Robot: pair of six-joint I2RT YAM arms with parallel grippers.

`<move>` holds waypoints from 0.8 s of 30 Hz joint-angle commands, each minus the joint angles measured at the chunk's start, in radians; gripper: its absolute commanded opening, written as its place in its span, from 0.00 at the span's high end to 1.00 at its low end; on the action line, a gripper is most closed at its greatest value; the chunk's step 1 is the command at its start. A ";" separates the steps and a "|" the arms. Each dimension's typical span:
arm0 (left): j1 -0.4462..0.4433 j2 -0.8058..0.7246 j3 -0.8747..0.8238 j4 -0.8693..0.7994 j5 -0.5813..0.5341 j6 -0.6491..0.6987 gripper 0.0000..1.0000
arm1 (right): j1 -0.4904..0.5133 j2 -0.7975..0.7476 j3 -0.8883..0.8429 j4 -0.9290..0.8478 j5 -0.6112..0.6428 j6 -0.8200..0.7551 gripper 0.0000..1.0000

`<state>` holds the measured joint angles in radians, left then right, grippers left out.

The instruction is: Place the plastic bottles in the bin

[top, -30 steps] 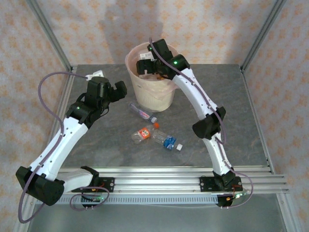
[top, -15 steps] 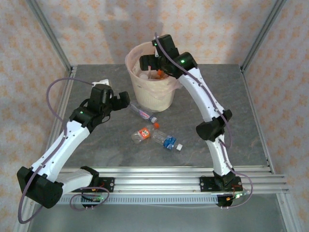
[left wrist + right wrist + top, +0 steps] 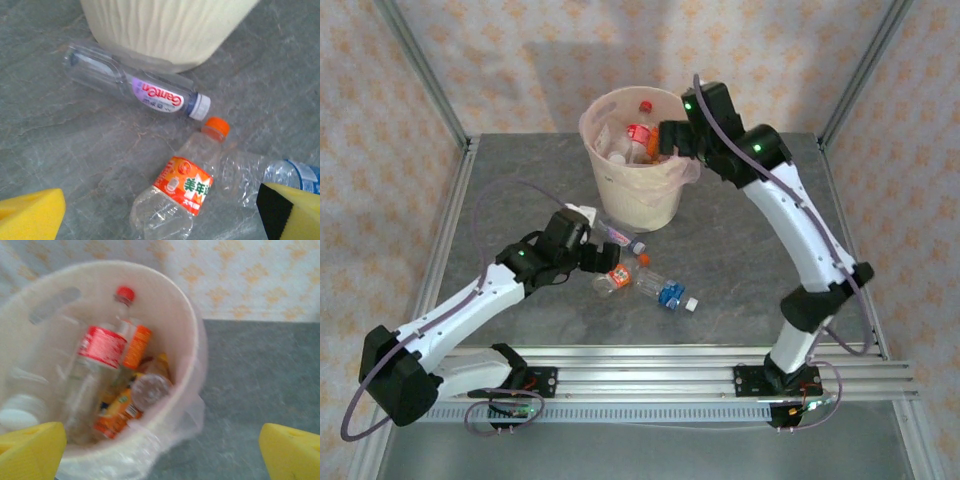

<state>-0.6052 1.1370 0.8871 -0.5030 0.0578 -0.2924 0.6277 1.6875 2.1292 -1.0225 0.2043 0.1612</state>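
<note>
The cream bin stands at the back centre with several plastic bottles in it, a red-labelled one on top. Three bottles lie on the table in front of it: purple-labelled, orange-labelled and blue-labelled. My left gripper hovers open just left of the orange-labelled bottle, which lies between its yellow pads in the left wrist view. My right gripper is open and empty beside the bin's right rim, looking down at the red-labelled bottle.
A small white cap is on the right end of the blue-labelled bottle. The purple-labelled bottle rests against the bin's base. Metal frame posts stand at the table's back corners. Open grey table lies to the right of the bottles.
My left arm has swung right and forward, down to the bottles on the table. My right gripper has come out from over the bin to its right rim, uncovering the bottles inside.
</note>
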 commanded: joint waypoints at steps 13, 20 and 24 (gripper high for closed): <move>-0.070 0.023 -0.109 0.063 -0.104 -0.036 0.00 | 0.135 -0.588 -0.920 0.118 -0.078 0.234 0.01; -0.070 0.024 -0.141 0.080 -0.181 -0.139 0.00 | 0.345 -0.556 -1.086 0.136 -0.061 0.202 0.01; -0.070 0.023 -0.145 0.046 -0.293 -0.219 0.00 | 0.385 -0.454 -1.098 0.183 -0.094 0.114 0.01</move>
<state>-0.6678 1.1549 0.7551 -0.4446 -0.1108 -0.4274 0.9951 1.1870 1.0393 -0.8909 0.1192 0.3397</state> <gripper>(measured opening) 0.992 0.991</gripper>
